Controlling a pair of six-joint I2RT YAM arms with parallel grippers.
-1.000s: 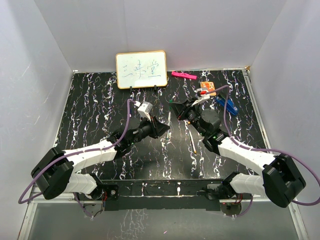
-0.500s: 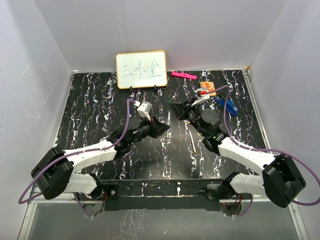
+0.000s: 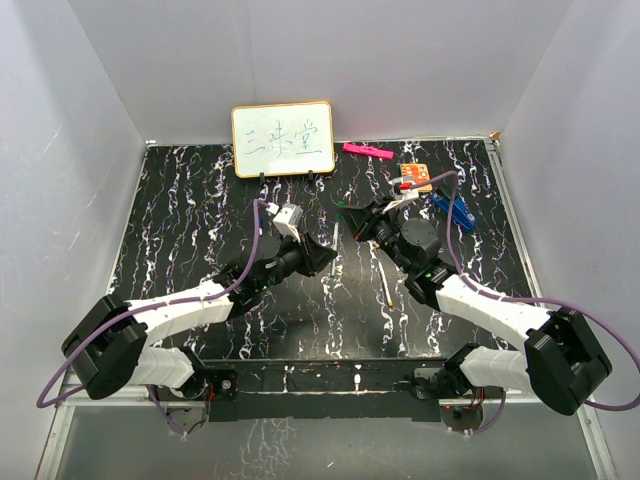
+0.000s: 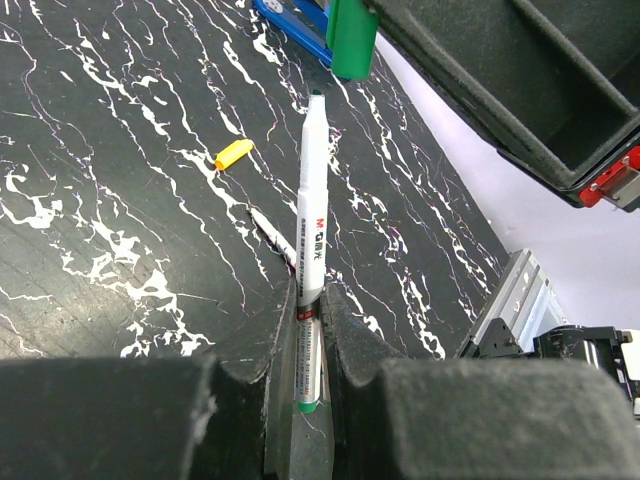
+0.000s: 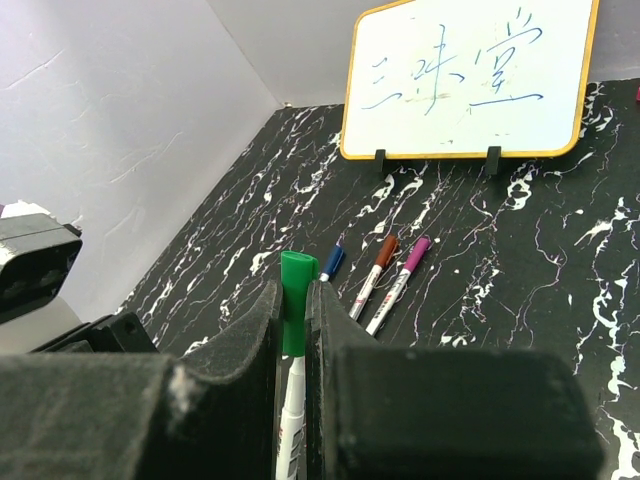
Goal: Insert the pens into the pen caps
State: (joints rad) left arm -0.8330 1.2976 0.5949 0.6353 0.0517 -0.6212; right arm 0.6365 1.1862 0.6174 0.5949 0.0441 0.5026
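While the left gripper (image 4: pixel 308 305) pinches a pen (image 4: pixel 312 190), probably light, stiff and slick, by its rear barrel above the table (image 4: pixel 100 220) centre, the right gripper (image 5: pixel 296 300) pinches the green cap (image 5: pixel 297 268) just beyond its tip.

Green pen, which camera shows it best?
Left wrist: the pen shows nearly whole, from the left gripper to its tip near the green cap. Right wrist shows only a bit of barrel under the cap; top shows a thin sliver.
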